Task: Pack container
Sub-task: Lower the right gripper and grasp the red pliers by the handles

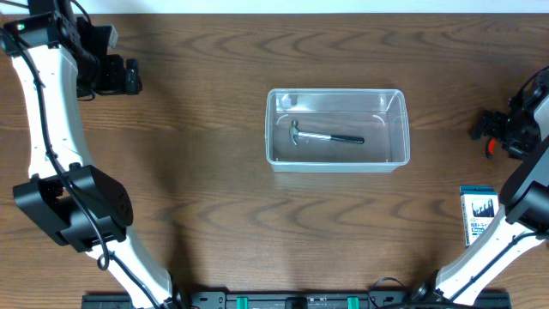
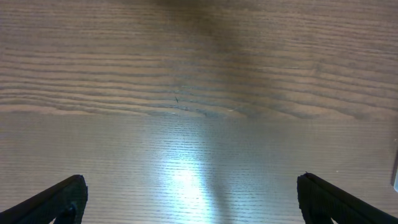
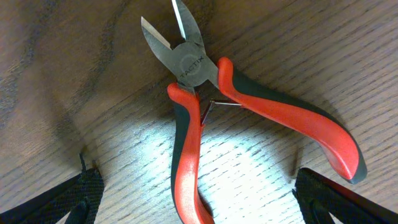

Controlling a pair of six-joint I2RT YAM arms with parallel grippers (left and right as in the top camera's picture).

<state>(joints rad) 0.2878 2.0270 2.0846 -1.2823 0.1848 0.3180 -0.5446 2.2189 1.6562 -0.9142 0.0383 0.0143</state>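
The clear plastic container [image 1: 382, 116] sits at the table's middle, with a small hammer [image 1: 326, 136] lying inside it. My left gripper [image 1: 129, 75] is far off at the back left; in the left wrist view it is open [image 2: 193, 202] and empty over bare wood. My right gripper [image 1: 482, 129] is at the right edge, apart from the container. In the right wrist view it is open [image 3: 199, 202], low over red-handled side cutters [image 3: 193, 68] lying on the table. One handle runs between my fingers; nothing is gripped.
A small blue-and-white card pack [image 1: 478, 215] lies at the front right, close to my right arm. A red tip of the cutters [image 1: 491, 148] shows under the right gripper.
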